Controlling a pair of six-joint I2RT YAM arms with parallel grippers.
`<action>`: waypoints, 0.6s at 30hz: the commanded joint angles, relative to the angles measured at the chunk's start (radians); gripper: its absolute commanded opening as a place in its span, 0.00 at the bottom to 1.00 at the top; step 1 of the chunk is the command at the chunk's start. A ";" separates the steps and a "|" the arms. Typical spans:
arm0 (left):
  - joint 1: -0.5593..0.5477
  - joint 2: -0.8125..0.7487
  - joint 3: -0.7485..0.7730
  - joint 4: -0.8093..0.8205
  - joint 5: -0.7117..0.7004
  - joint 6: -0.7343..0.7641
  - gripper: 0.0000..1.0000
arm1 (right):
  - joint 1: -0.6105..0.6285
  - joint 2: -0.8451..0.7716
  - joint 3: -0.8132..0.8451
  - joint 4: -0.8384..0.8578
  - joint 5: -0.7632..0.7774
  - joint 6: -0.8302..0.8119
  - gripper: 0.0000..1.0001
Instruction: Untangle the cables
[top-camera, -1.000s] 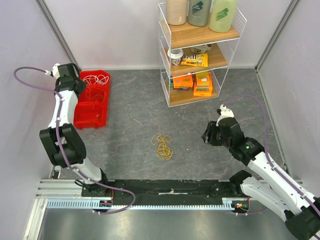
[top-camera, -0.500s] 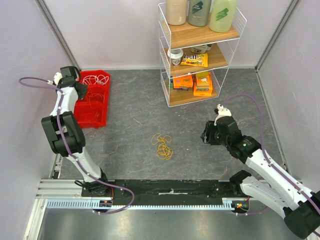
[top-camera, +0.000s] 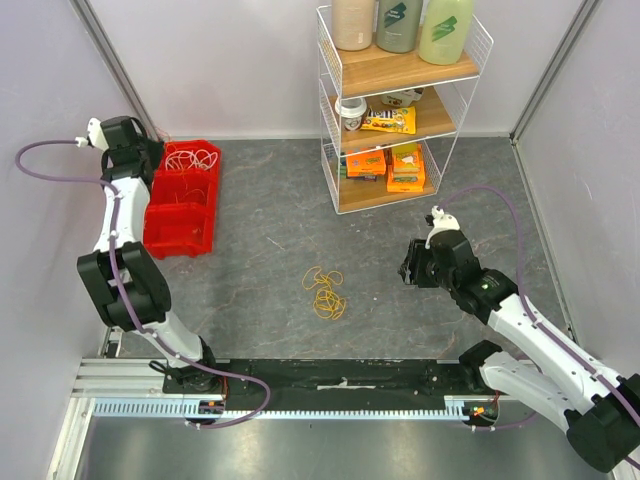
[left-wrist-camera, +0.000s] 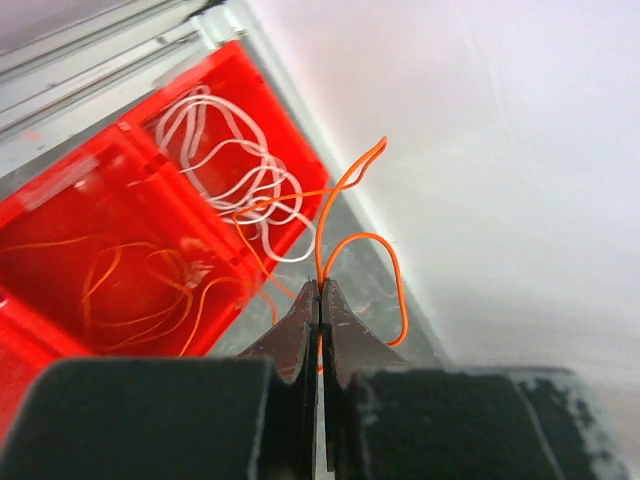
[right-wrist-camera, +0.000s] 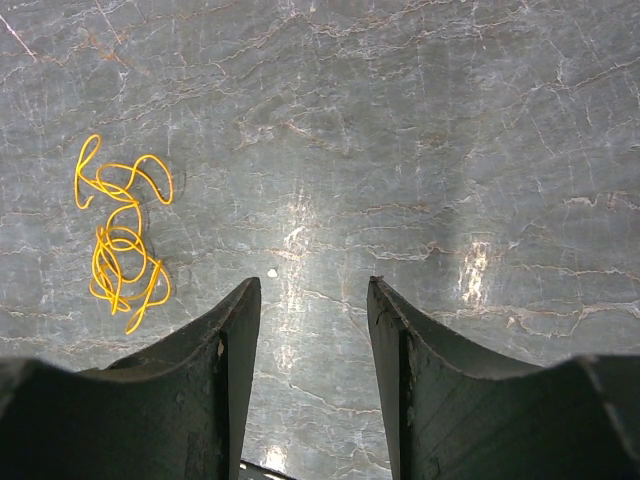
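My left gripper (left-wrist-camera: 320, 287) is shut on an orange cable (left-wrist-camera: 352, 180) whose loops rise from the pinched tips, close to the left wall. Beneath it the red bin (left-wrist-camera: 60, 210) holds a white cable (left-wrist-camera: 235, 165) in one compartment and more orange cables (left-wrist-camera: 140, 285) in the adjoining one. In the top view this gripper (top-camera: 150, 152) hovers at the bin's (top-camera: 180, 240) far left corner. A yellow cable (top-camera: 324, 291) lies tangled mid-floor. My right gripper (top-camera: 408, 268) stands open and empty to its right, with that yellow cable (right-wrist-camera: 120, 235) seen off its left finger (right-wrist-camera: 225, 340).
A white wire shelf rack (top-camera: 395, 110) with bottles and orange boxes stands at the back centre. Walls close in on the left, back and right. Purple arm cables arc beside each arm.
My left arm has risen and moved back a little, still shut, drawing the orange cable up from the bin. The right arm has barely shifted.
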 joint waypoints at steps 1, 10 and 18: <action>0.006 -0.007 -0.060 0.258 0.063 0.019 0.02 | 0.002 -0.012 0.011 0.031 -0.008 -0.013 0.54; 0.020 -0.031 -0.287 0.522 0.134 0.070 0.02 | 0.002 0.009 0.014 0.036 -0.007 -0.017 0.54; 0.024 -0.169 -0.488 0.580 -0.008 0.098 0.02 | 0.002 0.011 0.012 0.046 -0.023 -0.013 0.54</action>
